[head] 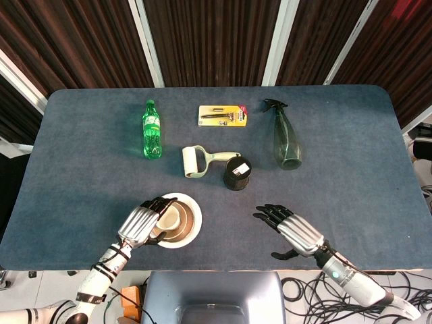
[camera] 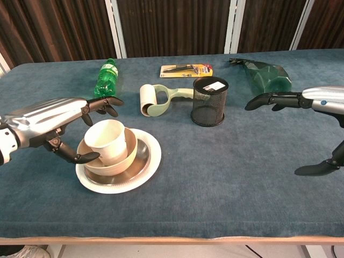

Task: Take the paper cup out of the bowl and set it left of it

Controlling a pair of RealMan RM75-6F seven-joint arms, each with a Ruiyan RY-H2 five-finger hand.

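Observation:
The paper cup (head: 171,217) (camera: 106,140) lies tilted in a tan bowl (head: 188,219) (camera: 127,157), which sits on a white plate (head: 193,235) (camera: 149,163) near the front edge. My left hand (head: 144,222) (camera: 51,119) reaches in from the left. Its fingers (camera: 102,105) stretch over the cup's rim and its thumb (camera: 80,157) lies low beside the cup and the bowl's rim. The fingers are spread and I see no firm hold. My right hand (head: 293,228) (camera: 314,100) hovers open over the table at the front right, holding nothing.
Behind the bowl lie a lint roller (head: 197,160) (camera: 153,99) and a black mesh pen cup (head: 237,173) (camera: 209,100). Further back are a green bottle (head: 151,129) (camera: 106,76), a carded razor pack (head: 223,115) (camera: 186,70) and a dark spray bottle (head: 284,138) (camera: 265,74).

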